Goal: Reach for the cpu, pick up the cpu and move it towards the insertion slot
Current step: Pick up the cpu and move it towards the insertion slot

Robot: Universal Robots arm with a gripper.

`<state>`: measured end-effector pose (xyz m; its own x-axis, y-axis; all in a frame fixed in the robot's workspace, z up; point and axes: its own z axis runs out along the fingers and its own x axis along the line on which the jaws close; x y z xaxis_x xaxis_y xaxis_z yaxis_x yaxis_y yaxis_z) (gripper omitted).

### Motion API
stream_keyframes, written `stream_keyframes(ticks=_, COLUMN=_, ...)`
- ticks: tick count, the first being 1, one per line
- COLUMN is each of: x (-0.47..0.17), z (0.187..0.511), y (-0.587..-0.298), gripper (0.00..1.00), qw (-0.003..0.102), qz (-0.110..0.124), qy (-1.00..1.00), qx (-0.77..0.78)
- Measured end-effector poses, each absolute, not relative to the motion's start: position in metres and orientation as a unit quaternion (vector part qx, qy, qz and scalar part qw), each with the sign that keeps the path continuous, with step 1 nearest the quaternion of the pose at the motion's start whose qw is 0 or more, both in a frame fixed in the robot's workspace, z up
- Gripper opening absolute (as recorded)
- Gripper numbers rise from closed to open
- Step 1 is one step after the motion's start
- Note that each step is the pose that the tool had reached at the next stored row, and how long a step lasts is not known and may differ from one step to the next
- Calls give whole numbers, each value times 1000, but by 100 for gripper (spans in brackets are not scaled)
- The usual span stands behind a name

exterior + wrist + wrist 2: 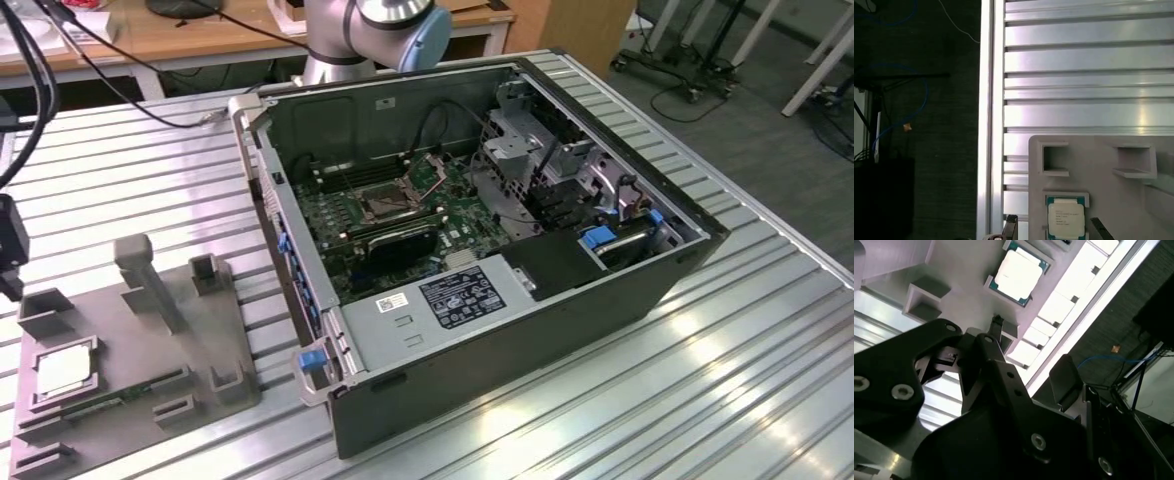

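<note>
Silvery, square, green-rimmed cpu [1066,219] sits in grey plastic tray [1094,160], ungrasped. Black gripper [1055,227] hangs off to one side of it, fingers wide apart, empty. Metal-framed insertion slot [387,205] unfilled. Judged: reach nearly complete; pick-up, transfer not done.

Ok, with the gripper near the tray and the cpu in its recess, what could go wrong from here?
1. The cpu sits inside a raised frame on the gray tray; the open gripper could land a finger on that frame and tilt the chip.
2. The tray's upright posts stand close to the cpu and might get clipped.
3. The insertion slot lies deep in the computer case, walled in; the carry may snag.
</note>
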<state>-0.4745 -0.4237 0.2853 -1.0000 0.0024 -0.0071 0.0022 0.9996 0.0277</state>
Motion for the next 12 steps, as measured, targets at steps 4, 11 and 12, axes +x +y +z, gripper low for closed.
stream_keyframes(ticks=4, x=-470, z=278, y=-424, gripper=65, qw=4, qz=14, qy=1000, qx=1)
stream_keyframes(ticks=11, x=-467, z=265, y=-426, gripper=72, qw=4, qz=14, qy=1000, qx=5)
stream_keyframes(ticks=12, x=-467, z=264, y=-426, gripper=72, qw=4, qz=14, qy=1000, qx=6)
